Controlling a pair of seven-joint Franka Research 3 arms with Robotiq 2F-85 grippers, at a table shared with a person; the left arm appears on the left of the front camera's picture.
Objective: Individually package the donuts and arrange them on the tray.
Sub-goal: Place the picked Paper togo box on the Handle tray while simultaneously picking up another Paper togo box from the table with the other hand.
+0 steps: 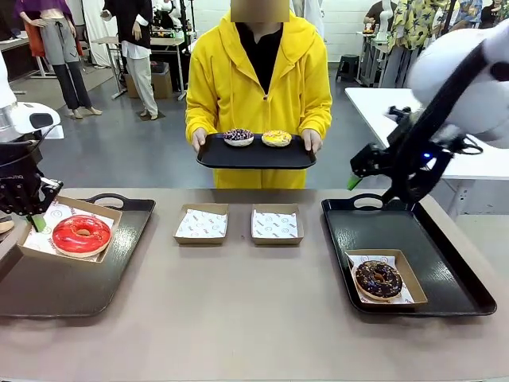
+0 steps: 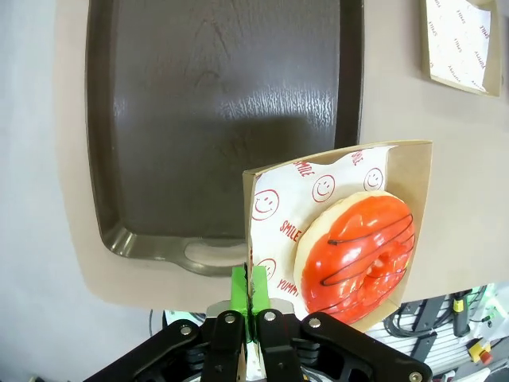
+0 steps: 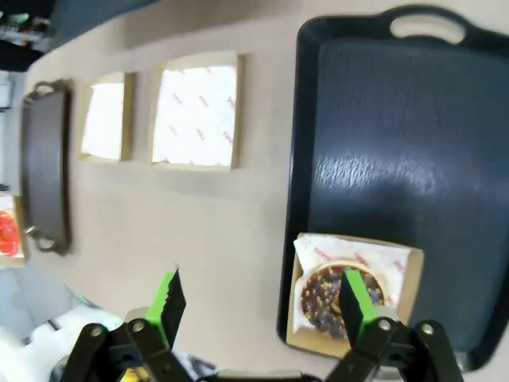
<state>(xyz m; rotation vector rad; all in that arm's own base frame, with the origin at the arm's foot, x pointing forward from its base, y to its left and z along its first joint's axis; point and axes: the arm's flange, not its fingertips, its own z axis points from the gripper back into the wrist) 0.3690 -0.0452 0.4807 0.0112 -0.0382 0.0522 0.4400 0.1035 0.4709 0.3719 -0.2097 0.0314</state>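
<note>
1. Left tool (image 1: 33,216) pinches narrow on the rim of a cardboard box (image 2: 421,207) carrying the red donut (image 1: 81,235), over the left tray (image 1: 48,294).
2. Right tool (image 1: 354,179) hangs with jaws wide, holding nothing, above the right tray (image 1: 445,270), where the chocolate donut (image 1: 378,278) sits boxed.
3. Across the tabletop (image 1: 238,318), a person (image 1: 238,87) holds a small tray (image 1: 254,157) with the purple-sprinkled donut (image 1: 238,137) and the yellow donut (image 1: 277,138).
4. Two empty boxes (image 1: 201,224) lie between the trays.

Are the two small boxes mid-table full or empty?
Empty: the left box and right box show only printed paper lining, no donut.
</note>
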